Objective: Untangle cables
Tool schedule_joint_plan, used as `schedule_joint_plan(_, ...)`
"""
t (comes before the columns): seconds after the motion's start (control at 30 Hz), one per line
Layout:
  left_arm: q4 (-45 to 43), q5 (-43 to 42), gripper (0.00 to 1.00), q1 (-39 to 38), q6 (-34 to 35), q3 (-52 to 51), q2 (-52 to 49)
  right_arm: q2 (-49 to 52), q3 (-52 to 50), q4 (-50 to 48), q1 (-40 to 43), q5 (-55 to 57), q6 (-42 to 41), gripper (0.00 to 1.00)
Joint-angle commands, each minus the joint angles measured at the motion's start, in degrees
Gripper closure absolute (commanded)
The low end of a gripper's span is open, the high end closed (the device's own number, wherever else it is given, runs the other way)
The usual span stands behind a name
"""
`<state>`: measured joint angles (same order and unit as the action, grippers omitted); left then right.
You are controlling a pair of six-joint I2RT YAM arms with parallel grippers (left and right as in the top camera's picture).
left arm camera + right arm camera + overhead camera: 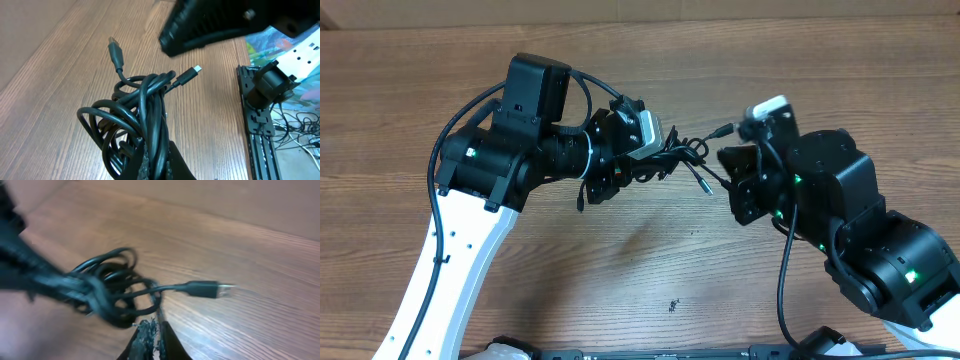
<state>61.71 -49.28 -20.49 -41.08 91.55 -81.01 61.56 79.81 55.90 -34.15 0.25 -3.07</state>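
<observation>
Overhead: wooden worktop (pixel 620 300), left arm (pixel 520 130) and right arm (pixel 850 220) reaching in toward its middle. The cables (pixel 680 155) hang as one knotted black bundle between the two grippers, about mid-worktop.

Left wrist: left gripper (pixel 160 167) clenched on the lower part of the bundle (pixel 135 115). A dark plug (pixel 116 52) sticks up from it, and a silver-tipped plug (pixel 189 75) points toward the right arm.

Right wrist, blurred: right gripper (pixel 152 340) pinched on a thin strand leaving the bundle (pixel 105 290).
</observation>
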Motion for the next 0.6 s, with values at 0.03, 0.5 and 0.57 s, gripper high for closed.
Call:
schedule_joint_plan(0.03, -0.3, -1.4, 0.96, 0.3, -2.3, 1.2, 1.6, -0.7, 0.0, 2.2, 0.1, -8.9, 10.2, 0.74)
schedule_joint_plan(0.5, 5.6, -6.2, 0.96, 0.3, -11.7, 1.2, 1.6, 4.4, 0.0, 1.3, 0.1, -8.0, 14.5, 0.37)
schedule_joint_plan(0.57, 5.6, -6.2, 0.96, 0.3, -11.7, 1.2, 1.6, 6.2, 0.0, 1.3, 0.1, -9.0, 14.5, 0.40)
